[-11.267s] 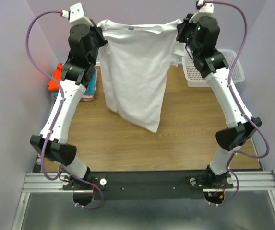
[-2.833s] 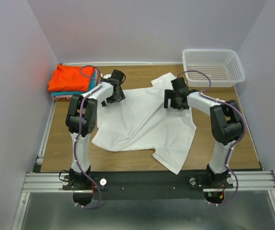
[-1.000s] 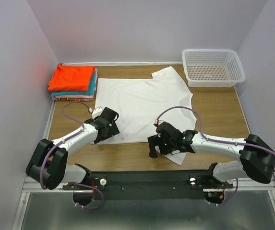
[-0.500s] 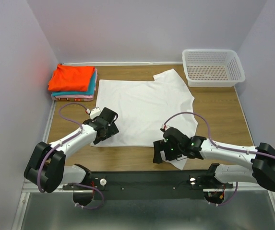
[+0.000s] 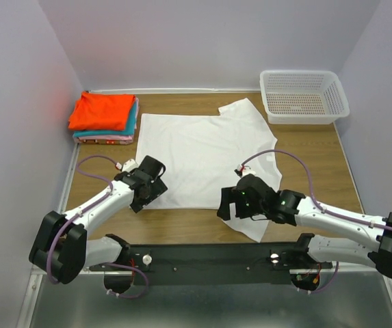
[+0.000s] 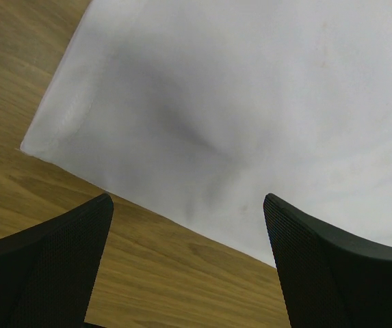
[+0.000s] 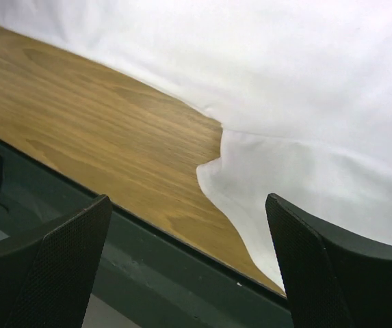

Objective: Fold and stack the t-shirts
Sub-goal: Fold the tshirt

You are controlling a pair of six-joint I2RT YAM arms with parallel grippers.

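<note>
Wooden table point(image 5: 319, 157) under white t-shirt point(image 5: 202, 150), hem partly behind left gripper point(image 5: 141, 201) and right gripper point(image 5: 224, 210), both wide-open, empty.

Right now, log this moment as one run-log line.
white t-shirt: flat | left gripper: open over shirt corner | right gripper: open over shirt edge | folded stack: far left

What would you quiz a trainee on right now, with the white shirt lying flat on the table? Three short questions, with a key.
1. True or false: the left gripper is shut on the white t-shirt.
2. Which colour tops the folded t-shirt stack? A teal; B orange-red; C pink.
3. Fill in: the white mesh basket stands at the far ____ corner of the table, by the robot's own sides.

Key: 1 false, its jaws stand open; 2 B; 3 right.
</note>
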